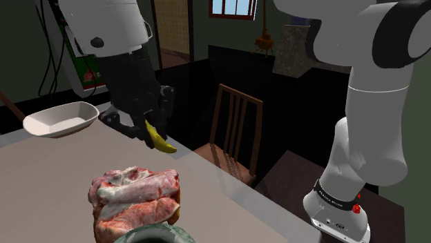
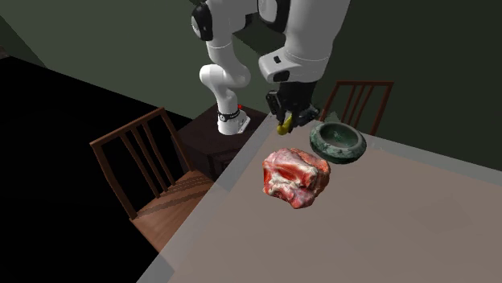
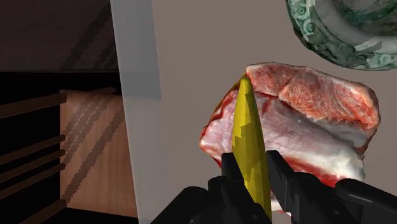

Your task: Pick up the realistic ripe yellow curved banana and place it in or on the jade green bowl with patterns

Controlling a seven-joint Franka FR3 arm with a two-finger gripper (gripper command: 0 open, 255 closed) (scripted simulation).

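Note:
My black gripper is shut on a yellow curved banana, whose tip sticks out past the fingers. In the shoulder view the gripper holds the banana in the air above the table's edge. The green patterned bowl stands on the table beyond the gripper, with the banana hanging well away from its rim. Seen from the wrist, the bowl lies past a lump of meat. The bowl's rim also peeks in at the shoulder view's bottom edge.
A big red-and-white chunk of raw meat sits on the grey table next to the bowl. A white dish rests at the far end. Wooden chairs stand along the table's edge.

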